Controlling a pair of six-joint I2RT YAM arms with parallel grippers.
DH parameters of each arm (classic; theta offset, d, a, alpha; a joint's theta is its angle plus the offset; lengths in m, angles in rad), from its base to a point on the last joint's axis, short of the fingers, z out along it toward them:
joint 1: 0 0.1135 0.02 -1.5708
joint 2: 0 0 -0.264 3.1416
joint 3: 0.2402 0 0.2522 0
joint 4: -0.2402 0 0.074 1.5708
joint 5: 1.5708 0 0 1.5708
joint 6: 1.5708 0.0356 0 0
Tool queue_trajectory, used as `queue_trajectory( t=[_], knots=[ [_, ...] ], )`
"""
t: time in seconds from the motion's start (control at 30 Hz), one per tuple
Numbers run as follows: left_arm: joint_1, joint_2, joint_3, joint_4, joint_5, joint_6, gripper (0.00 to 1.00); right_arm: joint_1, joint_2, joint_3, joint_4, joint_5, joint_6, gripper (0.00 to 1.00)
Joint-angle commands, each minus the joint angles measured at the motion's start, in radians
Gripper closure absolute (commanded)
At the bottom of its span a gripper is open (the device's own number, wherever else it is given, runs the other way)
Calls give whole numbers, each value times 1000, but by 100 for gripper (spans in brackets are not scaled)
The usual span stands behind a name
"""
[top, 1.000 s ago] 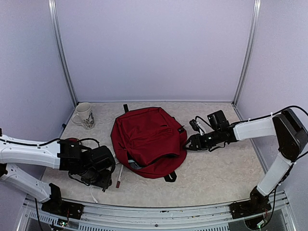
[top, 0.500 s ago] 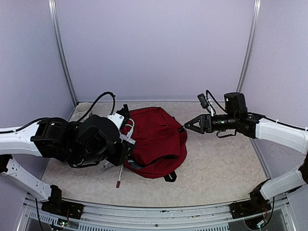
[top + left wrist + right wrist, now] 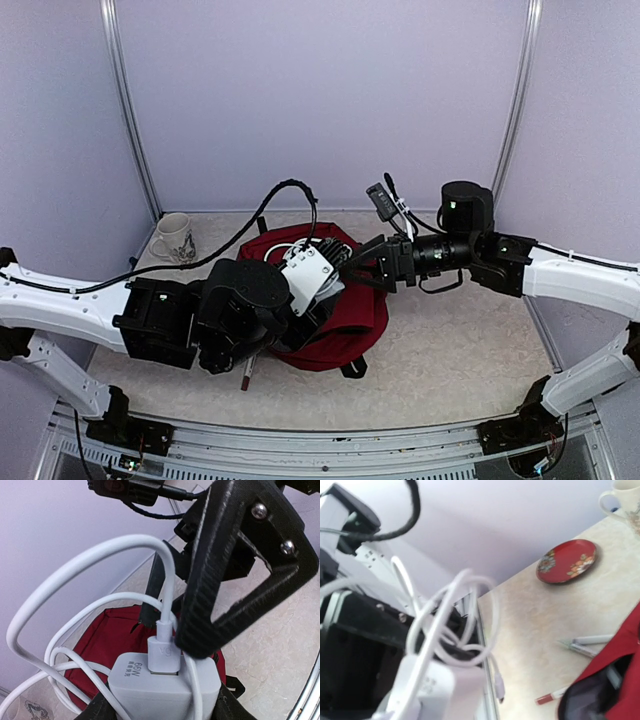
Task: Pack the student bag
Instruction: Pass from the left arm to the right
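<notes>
Lilac panels close off three sides of a pale, speckled table [image 3: 450, 350], and I count on it one student bag [image 3: 358, 318], one mug [image 3: 175, 240], one red patterned plate [image 3: 566, 561] and three pens, two grey ones [image 3: 585, 641] and a red-and-white one [image 3: 551, 697]. One white charger [image 3: 155, 682] with a long white cable [image 3: 75, 570] plugged into it is up in the air. Both arms reach in over the middle of the table and meet above the bag. The left arm comes from the near left with its wrist turned upward. The left gripper [image 3: 318, 290] is clamped on the charger's body, with the cable looping loosely above it. The right arm stretches in level from the right. The right gripper [image 3: 362, 262] faces the charger with its jaws spread wide and nothing gripped between them. From the left wrist, one of its fingers [image 3: 210, 580] sits right against the plug end; I cannot tell whether it touches. The dark-red bag lies flat in the centre of the table, directly under the two grippers. Its mouth [image 3: 590, 695] gapes toward the near side and shows grey lining, and what is inside I cannot make out. The mug stands at the back left corner, and the plate lies well apart from it on the left. All three pens lie just beside the bag's open mouth.
</notes>
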Motion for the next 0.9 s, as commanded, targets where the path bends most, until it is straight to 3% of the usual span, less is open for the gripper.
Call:
queue_trajectory(
  t=[0.0, 0.13, 0.3, 0.47, 0.6, 0.87],
  knots=[
    [3, 24, 17, 102, 0, 69, 76, 37, 30, -18, 121, -24, 40, 4],
    [7, 27, 18, 103, 0, 77, 76, 64, 71, 21, 127, 3, 35, 6],
    [16, 26, 20, 108, -2, 74, 75, 76, 99, 38, 86, 63, 30, 20],
    [19, 36, 17, 105, -5, 68, 76, 80, 101, 44, 76, 100, 34, 37],
    [21, 48, 28, 88, -15, 64, 75, 81, 102, 26, 78, 94, 40, 63],
    [24, 81, 46, 63, -50, 49, 74, 80, 88, 13, 70, 108, 53, 88]
  ],
)
